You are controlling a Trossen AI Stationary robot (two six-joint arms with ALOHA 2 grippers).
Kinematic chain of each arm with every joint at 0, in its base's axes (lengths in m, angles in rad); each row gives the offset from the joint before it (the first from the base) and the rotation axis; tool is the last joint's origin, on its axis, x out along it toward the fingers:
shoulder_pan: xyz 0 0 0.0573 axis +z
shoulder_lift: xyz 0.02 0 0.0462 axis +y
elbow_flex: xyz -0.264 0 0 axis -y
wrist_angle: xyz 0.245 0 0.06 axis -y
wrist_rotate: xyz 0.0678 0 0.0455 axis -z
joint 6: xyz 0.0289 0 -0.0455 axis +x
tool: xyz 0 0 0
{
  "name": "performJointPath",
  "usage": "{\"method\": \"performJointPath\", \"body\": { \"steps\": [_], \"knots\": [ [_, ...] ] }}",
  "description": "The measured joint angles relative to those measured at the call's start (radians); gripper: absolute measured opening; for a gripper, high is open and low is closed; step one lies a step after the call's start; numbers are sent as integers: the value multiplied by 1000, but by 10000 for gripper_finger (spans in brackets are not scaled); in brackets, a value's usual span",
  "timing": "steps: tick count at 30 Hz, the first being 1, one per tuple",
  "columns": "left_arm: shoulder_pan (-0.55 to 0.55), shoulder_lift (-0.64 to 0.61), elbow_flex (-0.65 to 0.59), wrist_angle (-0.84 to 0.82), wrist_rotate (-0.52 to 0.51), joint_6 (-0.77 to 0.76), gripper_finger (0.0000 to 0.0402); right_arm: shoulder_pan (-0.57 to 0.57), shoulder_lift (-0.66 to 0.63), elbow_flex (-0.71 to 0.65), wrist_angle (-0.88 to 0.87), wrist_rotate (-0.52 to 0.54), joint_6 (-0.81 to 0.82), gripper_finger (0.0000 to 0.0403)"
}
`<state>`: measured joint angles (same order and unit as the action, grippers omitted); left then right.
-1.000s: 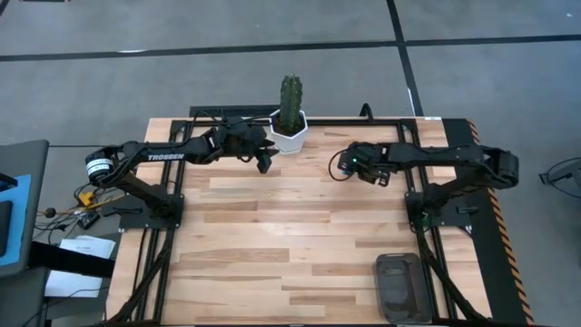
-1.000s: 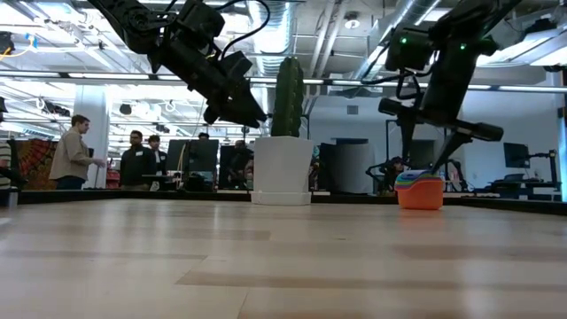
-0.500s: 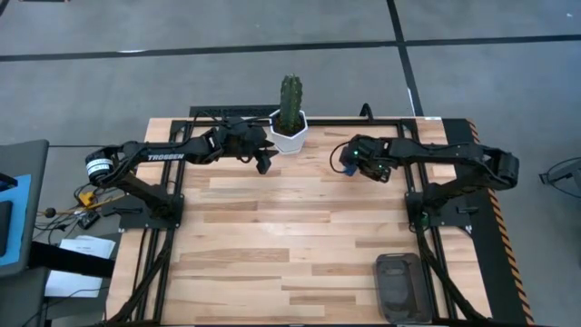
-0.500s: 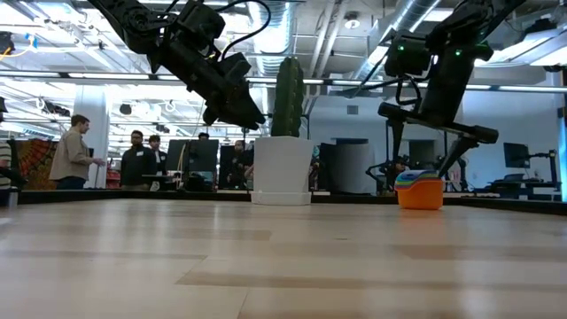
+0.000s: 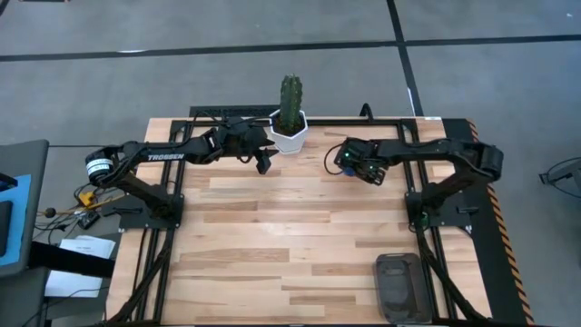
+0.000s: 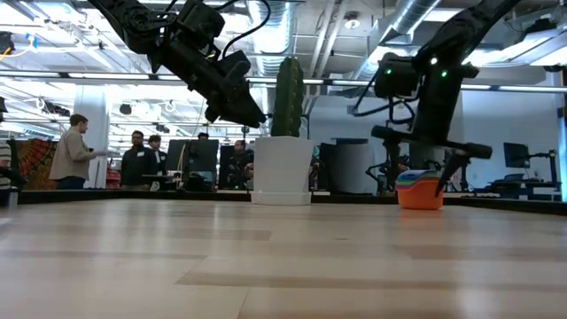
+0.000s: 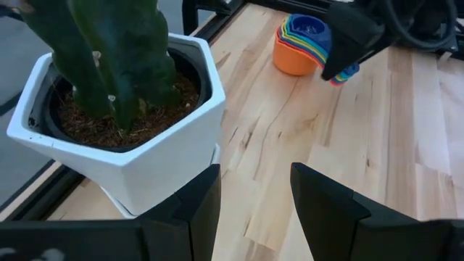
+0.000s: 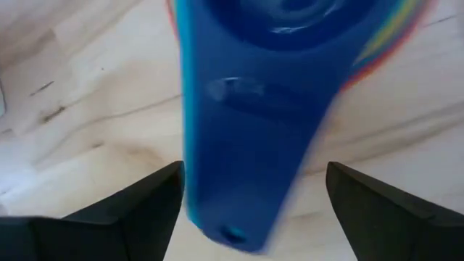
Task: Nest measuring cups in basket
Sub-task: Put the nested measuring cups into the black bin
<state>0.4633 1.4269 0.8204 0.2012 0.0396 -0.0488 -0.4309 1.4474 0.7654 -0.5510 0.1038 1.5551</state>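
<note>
Well, the basket sits nearest at five o'clock on the wooden table, still without cups. Farther off at two o'clock the right gripper spreads its jaws wide around the handles of the nested measuring cups, likely lining up a grip. At twelve the left gripper hovers beside the cactus pot, jaws parted, holding nothing. People stand beyond in the room

Beyond the wooden table, grey floor is stretching away with dark lines crossing it, while several people are standing by desks and monitors under bright ceiling lights and exposed silver ducts.
</note>
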Motion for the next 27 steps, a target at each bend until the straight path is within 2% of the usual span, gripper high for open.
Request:
{"method": "performJointPath", "body": {
  "steps": [6, 10, 15, 27],
  "knots": [
    [0, 0, 0, -5, -2, -1, 155, -5, 58, 45, 12, 18, 0, 369],
    [0, 0, 0, -11, -2, 2, 155, -15, 83, 82, -35, 26, 8, 358],
    [0, 0, 0, -11, -3, 3, 155, -16, 97, 121, -125, 30, 11, 315],
    [0, 0, 0, -10, -3, 4, 155, -16, 91, 124, -182, 28, 17, 204]
  ]
}}
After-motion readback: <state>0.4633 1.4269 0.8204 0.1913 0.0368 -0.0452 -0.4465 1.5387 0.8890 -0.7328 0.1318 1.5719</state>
